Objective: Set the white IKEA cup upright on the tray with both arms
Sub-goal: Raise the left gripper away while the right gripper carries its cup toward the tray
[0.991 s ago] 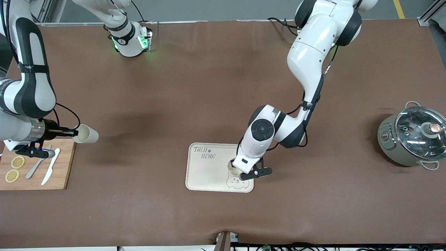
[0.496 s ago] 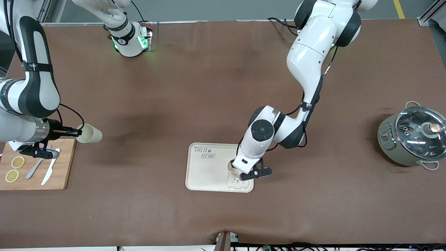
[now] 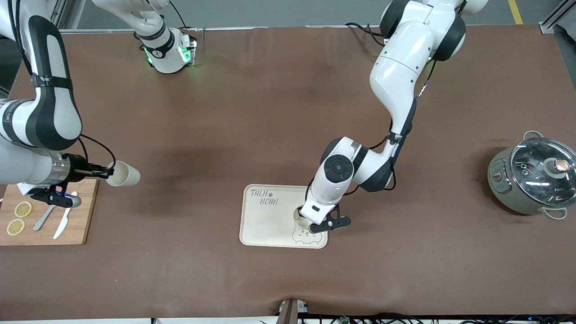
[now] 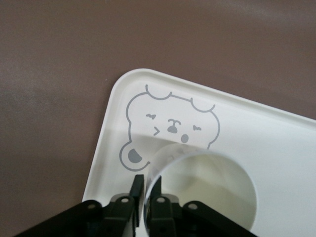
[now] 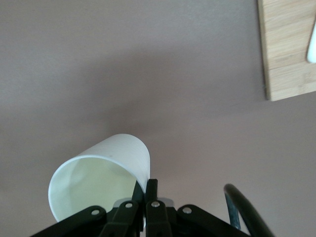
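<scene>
A white tapered plastic cup (image 3: pixel 123 174) is held tilted in the air by the right gripper (image 3: pixel 107 171), whose jaws are clamped on its rim, just off the bamboo cutting board (image 3: pixel 85 211); its mouth is turned toward that gripper. A second white cup (image 4: pixel 205 190) stands upright on the cream rectangular tray (image 3: pixel 265 225), beside the bear-face drawing (image 4: pixel 170 128), its rim between the opening fingers of the left gripper (image 4: pixel 146 195).

Even overhead light, soft shadows on the table (image 3: pixel 252 112), glare on the pot lid (image 3: pixel 542 167).
</scene>
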Controlling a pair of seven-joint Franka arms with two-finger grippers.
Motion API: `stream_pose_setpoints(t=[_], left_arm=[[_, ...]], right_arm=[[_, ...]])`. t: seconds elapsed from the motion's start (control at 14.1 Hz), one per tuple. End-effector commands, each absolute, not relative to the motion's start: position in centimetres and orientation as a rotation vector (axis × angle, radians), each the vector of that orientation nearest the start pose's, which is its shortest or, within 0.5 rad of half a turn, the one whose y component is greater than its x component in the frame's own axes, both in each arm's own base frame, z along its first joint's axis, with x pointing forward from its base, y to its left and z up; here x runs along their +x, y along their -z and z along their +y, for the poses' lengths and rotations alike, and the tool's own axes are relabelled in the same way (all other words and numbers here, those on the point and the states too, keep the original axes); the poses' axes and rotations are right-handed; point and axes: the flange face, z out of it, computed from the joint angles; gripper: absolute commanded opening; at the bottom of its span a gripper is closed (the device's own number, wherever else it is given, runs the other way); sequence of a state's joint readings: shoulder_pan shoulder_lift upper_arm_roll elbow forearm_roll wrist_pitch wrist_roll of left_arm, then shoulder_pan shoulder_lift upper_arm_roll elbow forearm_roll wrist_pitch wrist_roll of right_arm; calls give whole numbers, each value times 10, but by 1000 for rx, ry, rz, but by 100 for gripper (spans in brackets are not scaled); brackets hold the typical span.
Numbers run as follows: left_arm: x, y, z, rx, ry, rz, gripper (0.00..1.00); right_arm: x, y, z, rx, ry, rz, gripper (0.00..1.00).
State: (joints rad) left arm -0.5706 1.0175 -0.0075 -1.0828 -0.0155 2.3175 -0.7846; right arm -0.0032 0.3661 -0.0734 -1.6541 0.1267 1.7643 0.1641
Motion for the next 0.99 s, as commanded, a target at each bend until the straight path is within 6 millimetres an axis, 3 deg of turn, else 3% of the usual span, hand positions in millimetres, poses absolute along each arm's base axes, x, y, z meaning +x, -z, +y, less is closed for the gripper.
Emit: stream_pose_setpoints(t=[0.0,0.07,0.21,0.5,0.71,0.92], left_arm=[[669,-230,-435,-3254,308,-356,88],[669,-231,-435,-3253,309,-376,100],[669,-243,-436,-3255,317,-414,100],[667,-287,-433,-3242,279,-416,100],[661,-345,-417,-3194,188,-405,100],[642,-437,-388,-3153,89,-251,100]], right_arm=[[633,-394,-11,-2992,-385,467,0],[633,-395,-9,-2993,-383,476,0],[637,-405,10,-2970,-375,524,0],[642,-421,40,-2924,-352,618,0],[645,-421,68,-2910,-357,685,0],[647,-422,89,-2909,-354,721,0]])
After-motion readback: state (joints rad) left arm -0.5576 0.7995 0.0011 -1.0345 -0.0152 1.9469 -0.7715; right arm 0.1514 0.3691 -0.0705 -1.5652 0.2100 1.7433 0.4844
